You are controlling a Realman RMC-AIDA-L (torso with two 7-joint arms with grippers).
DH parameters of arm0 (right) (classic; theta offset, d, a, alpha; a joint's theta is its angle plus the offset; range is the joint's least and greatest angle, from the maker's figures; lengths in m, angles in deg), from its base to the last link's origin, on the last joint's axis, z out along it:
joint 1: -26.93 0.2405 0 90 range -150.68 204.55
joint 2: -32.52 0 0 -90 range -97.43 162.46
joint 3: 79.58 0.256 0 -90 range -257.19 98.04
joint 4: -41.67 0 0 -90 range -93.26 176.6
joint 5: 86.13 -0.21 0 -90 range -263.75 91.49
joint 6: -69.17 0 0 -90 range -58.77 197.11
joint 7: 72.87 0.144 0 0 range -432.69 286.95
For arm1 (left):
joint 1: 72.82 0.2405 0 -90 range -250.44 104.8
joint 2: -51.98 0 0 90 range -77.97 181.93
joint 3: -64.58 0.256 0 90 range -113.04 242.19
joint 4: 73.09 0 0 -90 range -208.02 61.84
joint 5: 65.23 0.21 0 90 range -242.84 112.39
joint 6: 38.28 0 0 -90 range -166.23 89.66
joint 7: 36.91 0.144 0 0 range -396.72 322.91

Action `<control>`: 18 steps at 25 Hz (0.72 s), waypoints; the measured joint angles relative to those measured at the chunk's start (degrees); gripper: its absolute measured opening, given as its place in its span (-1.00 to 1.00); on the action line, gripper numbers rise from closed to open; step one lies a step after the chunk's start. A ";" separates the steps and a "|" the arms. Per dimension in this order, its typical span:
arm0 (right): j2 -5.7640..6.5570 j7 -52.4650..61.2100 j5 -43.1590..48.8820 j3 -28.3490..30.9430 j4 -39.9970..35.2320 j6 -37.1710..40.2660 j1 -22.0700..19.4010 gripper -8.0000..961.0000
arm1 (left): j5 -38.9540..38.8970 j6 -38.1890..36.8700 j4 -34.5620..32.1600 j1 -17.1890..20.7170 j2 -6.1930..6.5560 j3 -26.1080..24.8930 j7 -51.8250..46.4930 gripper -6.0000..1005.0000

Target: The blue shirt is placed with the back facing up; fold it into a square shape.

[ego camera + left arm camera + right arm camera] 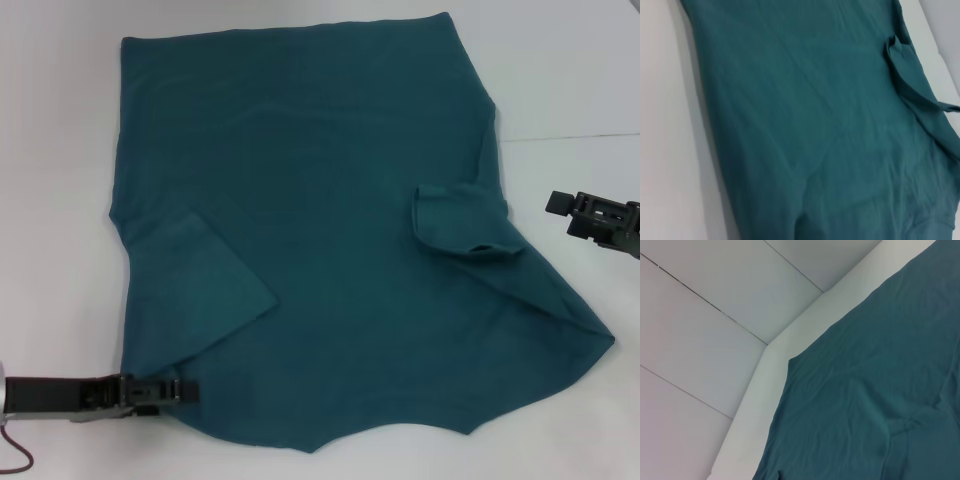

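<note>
Lying flat on white table, blue shirt, sleeves seemingly folded inward.

Both grippers are black and blocky, the left gripper on a silver-grey wrist trailing a thin red cable, the right gripper showing grey parts.

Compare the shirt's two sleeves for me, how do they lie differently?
The left sleeve lies flat and smooth, folded in over the blue shirt; the right sleeve is bunched and looks smaller. The left gripper is at the shirt's edge below the left sleeve; the right gripper is clear of the cloth. Both sleeves rest on the body.
</note>
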 joint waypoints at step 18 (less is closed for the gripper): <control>0.00 0.15 0.04 0.00 0.00 -0.08 0.00 0.87 | -0.04 3.74 0.65 -0.52 -0.32 1.32 -0.88 0.71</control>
